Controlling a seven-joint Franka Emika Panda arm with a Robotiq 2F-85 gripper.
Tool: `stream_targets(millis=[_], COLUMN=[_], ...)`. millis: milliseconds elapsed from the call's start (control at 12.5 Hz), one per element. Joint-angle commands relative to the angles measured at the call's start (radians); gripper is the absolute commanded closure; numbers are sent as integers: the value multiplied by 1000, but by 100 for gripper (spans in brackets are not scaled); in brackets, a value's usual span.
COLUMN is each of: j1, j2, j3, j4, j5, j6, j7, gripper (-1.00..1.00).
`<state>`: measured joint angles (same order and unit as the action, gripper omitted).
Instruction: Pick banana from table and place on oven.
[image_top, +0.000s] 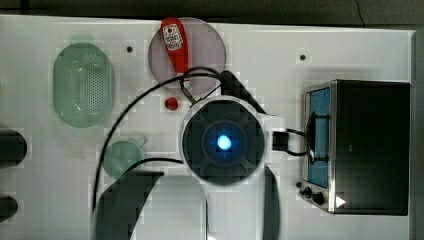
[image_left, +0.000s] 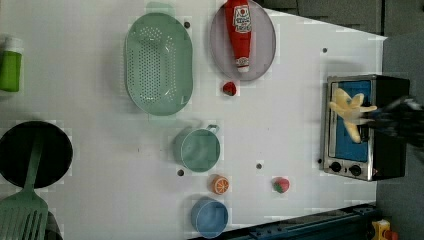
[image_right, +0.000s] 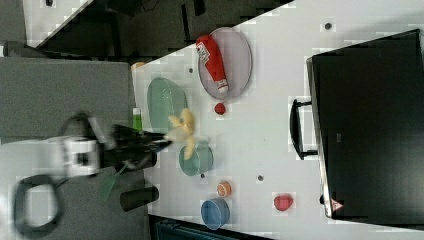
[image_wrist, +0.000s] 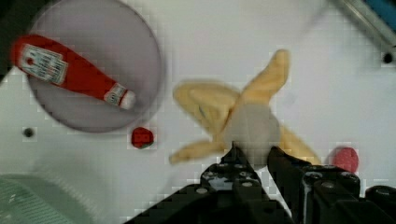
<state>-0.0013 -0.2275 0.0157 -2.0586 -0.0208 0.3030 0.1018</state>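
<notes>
The pale yellow banana (image_wrist: 219, 100), peeled with its skin flaps spread, hangs above the white table (image_wrist: 233, 28) with my gripper (image_wrist: 254, 156) shut on its pale core. In the left view the banana (image_left: 348, 107) shows in front of the oven's blue glass door, held by the blurred dark gripper (image_left: 372, 117). The right view has the banana (image_right: 183, 129) raised in the air at the gripper (image_right: 165, 142), far to the right view's left of the black-topped oven (image_right: 370, 125). In the top view the arm covers the middle of the table (image_top: 260, 55), and the oven (image_top: 370, 145) stands at the top view's right.
A red ketchup bottle (image_left: 239, 32) lies on a grey plate (image_left: 262, 45). A green colander (image_left: 158, 62), green cup (image_left: 199, 149), orange slice (image_left: 220, 184), blue bowl (image_left: 209, 216), two small red fruits (image_left: 229, 88) (image_left: 281, 184), and a black canister (image_left: 30, 152) with a green spatula are spread over the table.
</notes>
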Motion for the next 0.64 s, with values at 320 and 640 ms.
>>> stream_targets(millis=[320, 640], j1=[-39, -49], j2=[118, 232], j3=[-220, -423], j4=[183, 212], j5=[-8, -36], j6=[-162, -71], j7=[-149, -492], gripper=[59, 59])
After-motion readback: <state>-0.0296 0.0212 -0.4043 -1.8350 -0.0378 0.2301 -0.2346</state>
